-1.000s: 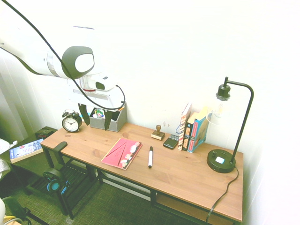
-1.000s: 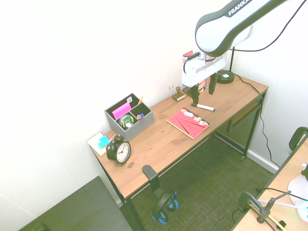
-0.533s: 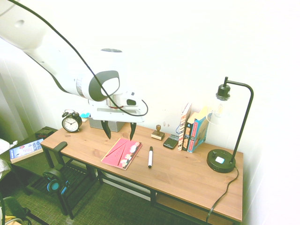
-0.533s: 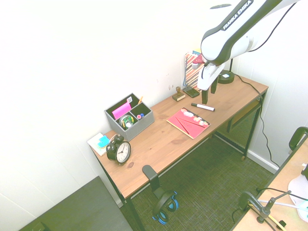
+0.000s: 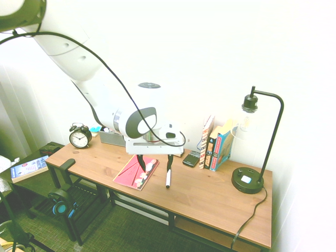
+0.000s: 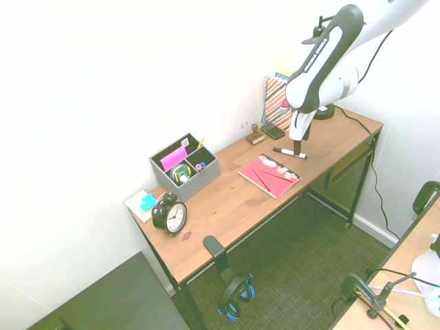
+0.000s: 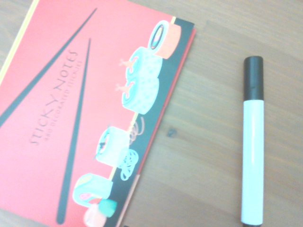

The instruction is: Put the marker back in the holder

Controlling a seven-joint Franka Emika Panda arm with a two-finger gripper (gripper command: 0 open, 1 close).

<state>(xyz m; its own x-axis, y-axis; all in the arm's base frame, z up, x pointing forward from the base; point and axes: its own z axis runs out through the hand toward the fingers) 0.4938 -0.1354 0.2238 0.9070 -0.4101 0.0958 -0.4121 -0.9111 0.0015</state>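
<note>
So I have the gripper pointing straight down with its 2 fingers spread wide and empty, low over the desk, so they can straddle the marker lying flat beside the red sticky-notes booklet. My target, the holder, sits well apart near the alarm clock.
</note>
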